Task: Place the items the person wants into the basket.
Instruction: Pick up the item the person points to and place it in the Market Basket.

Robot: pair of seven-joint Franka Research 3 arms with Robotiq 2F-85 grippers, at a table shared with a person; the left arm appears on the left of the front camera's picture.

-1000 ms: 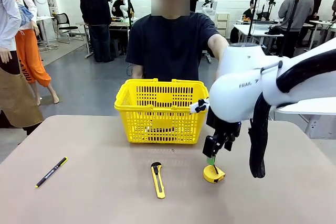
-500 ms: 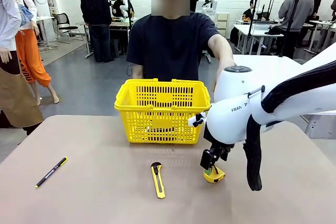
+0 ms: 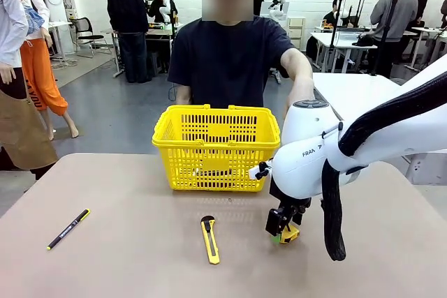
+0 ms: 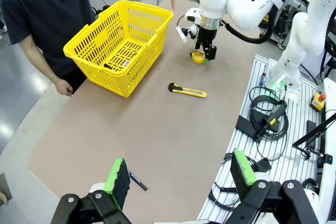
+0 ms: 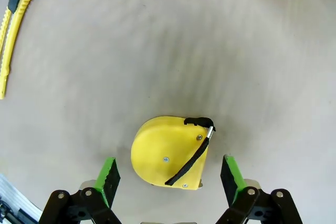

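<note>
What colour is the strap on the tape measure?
Black, on the yellow tape measure; the right wrist view shows it best.

Partial lettering "FRAN", black on white, printed on the housing of the right arm (image 3: 307,162) in the front view; remainder cut off by the curve of the casing. Small white print along the barrel of the black pen (image 3: 68,229), too small to read. Label inside the basket (image 4: 123,62) in the left wrist view, illegible.
</note>
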